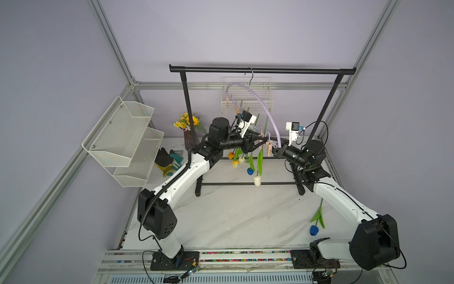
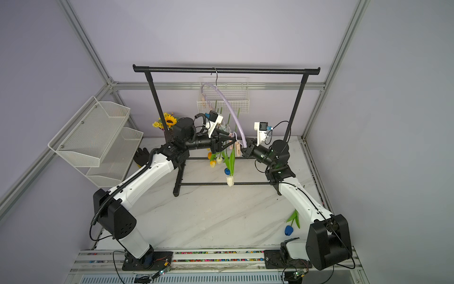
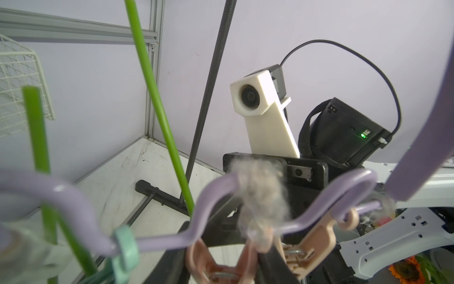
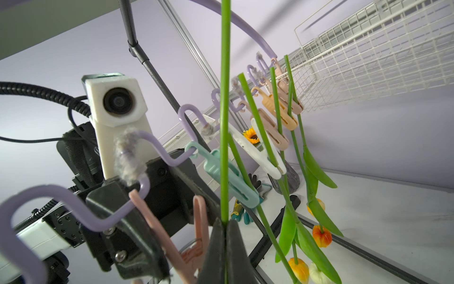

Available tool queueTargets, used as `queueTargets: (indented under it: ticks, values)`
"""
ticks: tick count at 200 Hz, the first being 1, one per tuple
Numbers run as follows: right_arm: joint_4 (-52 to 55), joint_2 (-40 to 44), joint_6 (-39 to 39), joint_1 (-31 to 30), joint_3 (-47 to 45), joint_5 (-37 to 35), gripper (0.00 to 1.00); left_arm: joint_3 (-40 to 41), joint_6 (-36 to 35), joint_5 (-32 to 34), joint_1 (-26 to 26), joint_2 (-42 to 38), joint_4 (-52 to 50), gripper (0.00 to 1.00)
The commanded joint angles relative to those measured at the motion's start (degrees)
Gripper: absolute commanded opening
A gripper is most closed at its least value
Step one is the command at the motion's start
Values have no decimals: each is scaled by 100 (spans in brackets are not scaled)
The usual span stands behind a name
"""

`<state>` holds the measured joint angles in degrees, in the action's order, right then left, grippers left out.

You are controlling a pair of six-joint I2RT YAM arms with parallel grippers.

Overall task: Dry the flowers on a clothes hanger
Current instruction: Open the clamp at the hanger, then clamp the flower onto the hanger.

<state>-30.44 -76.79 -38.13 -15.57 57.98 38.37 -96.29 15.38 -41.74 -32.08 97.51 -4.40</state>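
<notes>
The lilac clothes hanger [image 1: 260, 100] [image 2: 227, 100] hangs tilted by its hook from the black rack. Several tulips [image 1: 250, 171] [image 4: 321, 236] dangle head-down from its clips. My left gripper [image 1: 266, 145] [image 3: 224, 255] is closing on the handles of a pink clothespin [image 3: 196, 255] [image 4: 200, 221] at the hanger's low end. Right beside that clip, my right gripper [image 1: 278, 148] [image 4: 224, 226] is shut on an upright green stem [image 4: 224, 123]. A blue tulip [image 1: 314, 230] [image 2: 288, 230] lies on the table by the right arm.
The black garment rack [image 1: 260, 70] spans the back, its feet on the marble table [image 1: 233, 216]. A sunflower vase [image 1: 189, 137] and gloves [image 1: 169, 159] sit at back left. A white mesh shelf [image 1: 122, 137] hangs on the left wall, a wire basket [image 1: 258, 105] on the back wall.
</notes>
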Motion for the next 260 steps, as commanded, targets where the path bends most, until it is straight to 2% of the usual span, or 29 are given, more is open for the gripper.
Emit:
queueTargets:
  ticks: [1, 49, 80, 126, 185, 260]
  values:
    - [-154, 152, 7, -45, 93, -14, 0, -234, -26, -17, -31, -77, 117, 35]
    - [-161, 261, -30, -42, -86, -107, 0, -256, 9, 11, -52, -97, 172, 27]
    - [-332, 393, -267, -37, -376, -458, 0, -272, 51, 53, -76, -89, 227, 22]
    - [-1236, 432, -896, -102, -1042, -628, 0, -312, 84, 101, -97, -53, 256, 17]
    - [-2377, 290, -1212, -322, -1590, -222, 0, -245, 186, 266, -97, -76, 474, 9]
    - [-2608, 257, -1141, -423, -1846, -5, 0, -224, 232, 373, -94, -57, 537, 7]
